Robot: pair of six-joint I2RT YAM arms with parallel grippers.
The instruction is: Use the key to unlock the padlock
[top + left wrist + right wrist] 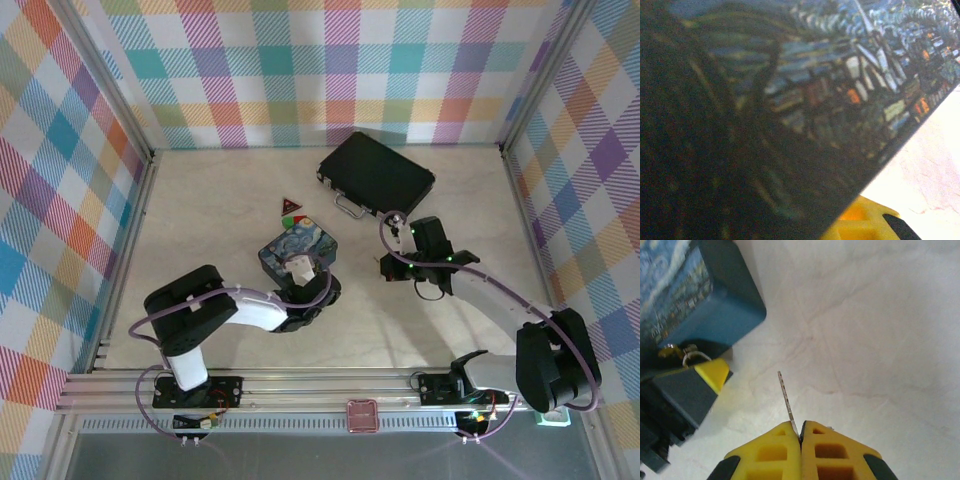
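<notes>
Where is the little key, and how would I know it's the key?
Find the big painted blue tin in the right wrist view, then look down across the pale table to the right arm's two yellow fingers pressed together. The key is the thin silver sliver poking up from between them, far skinnier than anything nearby.

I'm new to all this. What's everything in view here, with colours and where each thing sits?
briefcase: one, black, silver latches, far side of table, right of centre.
block: one, red and green, left of the briefcase, beyond the tin.
painted tin: one, blue, table centre.
key: one, silvery, pinched in right gripper.
wire loop: one, silvery, by the tin's corner; too small to identify.
table: one, pale marbled.
walls: three, pastel plaid, around table.
left gripper: one, yellow-tipped, against the tin.
right gripper: one, yellow-tipped, shut on the key, right of the tin.
</notes>
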